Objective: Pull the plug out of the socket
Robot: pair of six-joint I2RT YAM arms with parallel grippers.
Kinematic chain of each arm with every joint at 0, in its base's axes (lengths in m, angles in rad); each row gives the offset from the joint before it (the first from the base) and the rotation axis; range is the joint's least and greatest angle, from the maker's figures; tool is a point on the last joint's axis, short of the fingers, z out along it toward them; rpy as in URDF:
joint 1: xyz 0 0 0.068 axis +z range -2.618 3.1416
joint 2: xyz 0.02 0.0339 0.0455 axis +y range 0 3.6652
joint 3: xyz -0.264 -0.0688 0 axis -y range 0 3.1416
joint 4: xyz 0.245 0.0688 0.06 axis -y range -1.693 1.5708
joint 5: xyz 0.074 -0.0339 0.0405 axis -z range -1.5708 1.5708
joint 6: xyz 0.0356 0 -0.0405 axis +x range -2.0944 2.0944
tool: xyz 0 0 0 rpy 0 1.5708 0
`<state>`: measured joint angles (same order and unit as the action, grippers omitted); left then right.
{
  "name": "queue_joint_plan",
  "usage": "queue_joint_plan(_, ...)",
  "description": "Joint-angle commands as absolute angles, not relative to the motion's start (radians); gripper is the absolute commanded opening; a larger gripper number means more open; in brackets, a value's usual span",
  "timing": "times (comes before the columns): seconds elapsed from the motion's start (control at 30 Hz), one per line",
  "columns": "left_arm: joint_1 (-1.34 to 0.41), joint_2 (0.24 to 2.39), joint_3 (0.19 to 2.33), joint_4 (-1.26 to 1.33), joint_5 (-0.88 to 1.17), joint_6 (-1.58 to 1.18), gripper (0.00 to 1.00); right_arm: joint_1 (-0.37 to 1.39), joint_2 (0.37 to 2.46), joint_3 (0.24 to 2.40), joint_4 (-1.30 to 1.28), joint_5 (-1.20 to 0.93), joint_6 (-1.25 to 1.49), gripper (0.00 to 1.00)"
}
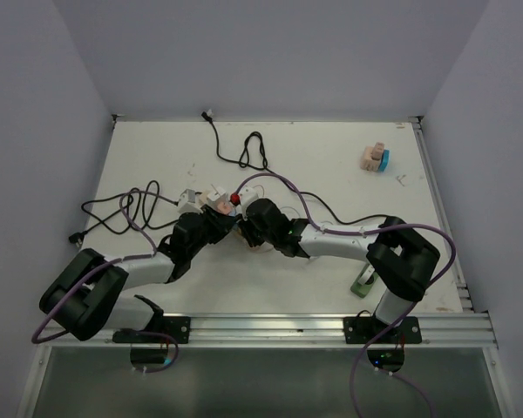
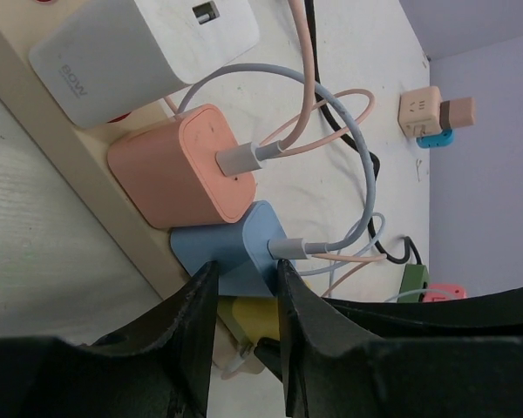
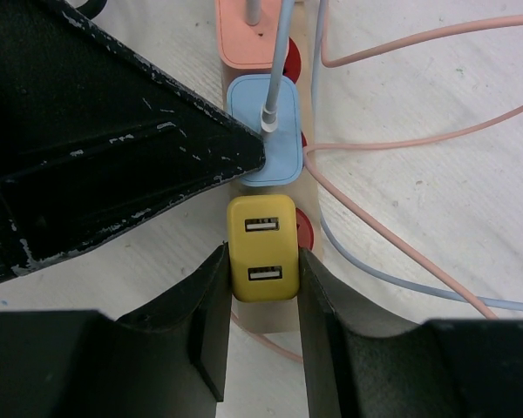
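A beige power strip (image 3: 266,315) serves as the socket, with several plugs standing in it. My right gripper (image 3: 261,255) is shut on the yellow two-port plug (image 3: 261,248), one finger pressed flat on each side, and that plug still sits in the strip. A blue plug (image 3: 266,131) with a cable stands just beyond it, then a pink plug (image 2: 179,165) and a white charger (image 2: 131,43). My left gripper (image 2: 244,266) comes in from the side with its tips at the blue plug (image 2: 235,248). A narrow gap shows between its fingers (image 2: 200,300), with something pinched in it.
Pink and pale blue cables (image 3: 392,261) loop over the table beside the strip. A black cord (image 1: 253,152) trails toward the back wall. Small cube adapters (image 1: 375,158) lie at the back right and a green block (image 1: 363,283) sits by the right arm's base.
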<state>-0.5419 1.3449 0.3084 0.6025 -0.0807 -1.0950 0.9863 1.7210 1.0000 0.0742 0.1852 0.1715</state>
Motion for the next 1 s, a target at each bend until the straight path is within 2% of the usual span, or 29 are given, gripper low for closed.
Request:
queue_joint_plan(0.0,-0.589,1.460,0.246,0.446,-0.104,-1.115,0.28,1.023,1.681,1.066,0.150,0.164,0.161,0.00)
queue_joint_plan(0.17,-0.603,1.500,0.204,0.483,-0.106,-1.172,0.24,1.023,1.638,1.065,0.178,0.219,0.160,0.00)
queue_joint_plan(0.63,-0.623,1.479,0.161,0.486,-0.161,-1.216,0.24,1.022,1.574,1.083,0.244,0.284,0.173,0.00)
queue_joint_plan(0.97,-0.637,1.506,0.178,0.479,-0.170,-1.215,0.24,1.026,1.526,1.081,0.314,0.241,0.124,0.00)
